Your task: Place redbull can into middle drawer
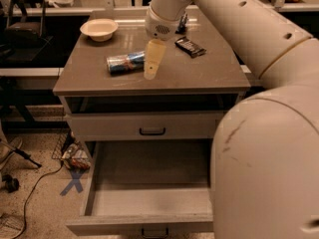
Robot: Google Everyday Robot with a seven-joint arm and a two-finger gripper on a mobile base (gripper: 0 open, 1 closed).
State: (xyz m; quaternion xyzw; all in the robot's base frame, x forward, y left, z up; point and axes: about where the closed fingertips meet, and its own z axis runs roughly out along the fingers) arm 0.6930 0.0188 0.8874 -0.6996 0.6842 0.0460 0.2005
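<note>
The redbull can (124, 62) lies on its side on the cabinet top (199, 76), left of centre. My gripper (152, 59) hangs just to the right of the can, close to its end and low over the top. It holds nothing that I can see. The middle drawer (149, 176) is pulled far out below, pale grey inside and empty. The shut drawer front (149, 126) with a dark bar handle sits above it.
A pale bowl (98, 29) stands at the back left of the top. A dark flat snack bar (190, 47) lies at the back right. My white arm fills the right side. Cables and a blue tape cross (72, 182) lie on the floor at left.
</note>
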